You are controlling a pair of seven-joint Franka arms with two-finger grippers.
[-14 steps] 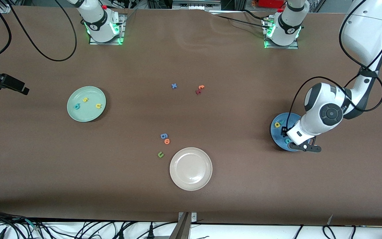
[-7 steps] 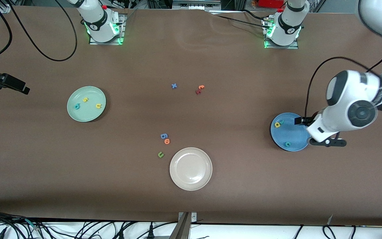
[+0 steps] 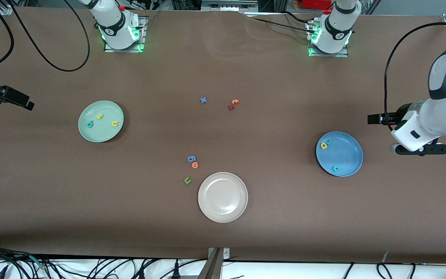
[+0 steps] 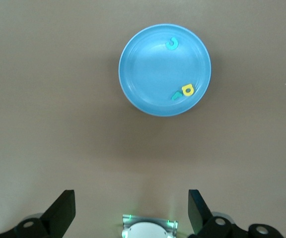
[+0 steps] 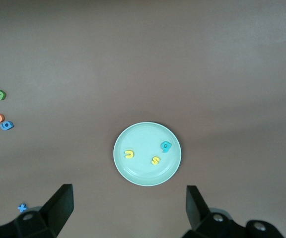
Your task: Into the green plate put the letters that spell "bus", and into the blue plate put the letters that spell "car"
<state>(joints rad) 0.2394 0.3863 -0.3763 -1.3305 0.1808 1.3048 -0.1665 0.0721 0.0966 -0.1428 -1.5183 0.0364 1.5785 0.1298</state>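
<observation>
Letters sorted onto both plates; both claws spread and empty.
Mint-green plate (image 3: 100, 121) holds teal "b" (image 3: 90, 124), yellow "s" (image 3: 99, 116), yellow "u" (image 3: 115, 123); blue plate (image 3: 339, 154), toward the left arm's end of the desk (image 3: 223, 232), holds yellow "a" (image 3: 324, 145), teal "r" (image 4: 176, 94), teal "c" (image 3: 335, 168). Left claw (image 4: 130, 210) and right claw (image 5: 128, 207) hang high above the desk.

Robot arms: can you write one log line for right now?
left gripper: open, empty | right gripper: open, empty | green plate: b, u, s | blue plate: c, a, r
</observation>
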